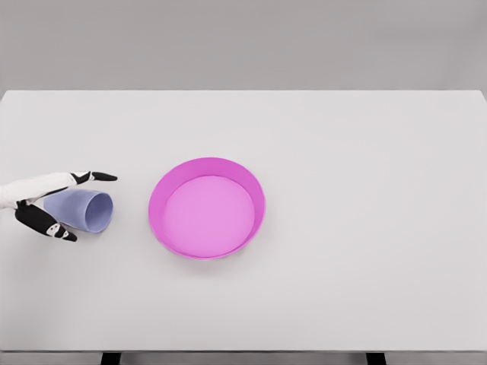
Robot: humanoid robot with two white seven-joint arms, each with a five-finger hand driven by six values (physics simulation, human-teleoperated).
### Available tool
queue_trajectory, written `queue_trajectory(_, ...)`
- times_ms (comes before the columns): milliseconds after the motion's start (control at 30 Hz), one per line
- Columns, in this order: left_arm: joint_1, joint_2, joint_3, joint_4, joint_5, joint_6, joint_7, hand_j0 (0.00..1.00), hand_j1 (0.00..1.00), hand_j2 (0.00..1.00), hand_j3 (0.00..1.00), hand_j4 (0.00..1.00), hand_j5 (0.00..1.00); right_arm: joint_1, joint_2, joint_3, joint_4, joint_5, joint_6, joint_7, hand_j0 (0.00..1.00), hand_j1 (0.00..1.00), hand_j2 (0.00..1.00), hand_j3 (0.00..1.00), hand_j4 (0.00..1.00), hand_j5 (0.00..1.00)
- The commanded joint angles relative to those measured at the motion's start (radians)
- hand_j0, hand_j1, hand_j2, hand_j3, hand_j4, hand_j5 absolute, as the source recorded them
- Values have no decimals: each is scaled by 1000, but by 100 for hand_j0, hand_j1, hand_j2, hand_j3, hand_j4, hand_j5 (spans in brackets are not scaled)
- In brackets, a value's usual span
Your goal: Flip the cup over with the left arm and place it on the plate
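Item 1: pale lavender plastic cup (85,211), lying on its side near the white counter (365,228) left edge, mouth toward the plate; left hand (44,202) fingers (97,176) open above and below it, apparently not yet grasping. Item 2: round magenta shallow plate (207,207), just beside, unoccupied. Flip and placement outstanding. Path looks unobstructed. Right arm unseen.

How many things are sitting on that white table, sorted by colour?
Pink: 1, the plate
Pale blue: 1, the cup, lying on its side with the left hand around it
Total: 2
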Motion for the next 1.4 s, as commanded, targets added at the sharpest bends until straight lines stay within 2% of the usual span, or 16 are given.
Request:
queue_trajectory(0,0,-1,-1,0,-7,4,0,100,100,100,100,100,100,0,0,0,0,0,0,0,100,100,100,100,100,100)
queue_trajectory(467,-11,-2,-1,-9,-73,48,-4,99,99,99,99,99,99,0,0,0,0,0,0,0,100,100,100,100,100,100)
queue_trajectory(567,-11,-8,-1,-12,-64,48,-4,82,82,82,82,82,82,0,0,0,0,0,0,0,100,100,100,100,100,100)
queue_trajectory(733,-8,-25,-1,-12,-53,65,-3,70,70,70,70,70,70,0,0,0,0,0,0,0,100,100,100,100,100,100)
queue_trajectory(1100,-3,-24,-1,-14,-50,106,-4,66,66,66,66,66,66,0,0,0,0,0,0,0,100,100,100,100,100,100)
queue_trajectory(1167,-3,-19,0,-35,-32,106,-3,65,65,65,65,65,65,0,0,0,0,0,0,0,100,100,100,100,100,100)
queue_trajectory(1300,0,27,11,-127,80,96,0,63,63,63,63,63,63,0,0,0,0,0,0,0,100,100,100,100,100,100)
queue_trajectory(1367,-3,39,16,-141,103,92,0,63,63,63,63,63,63,0,0,0,0,0,0,0,100,100,100,100,100,100)
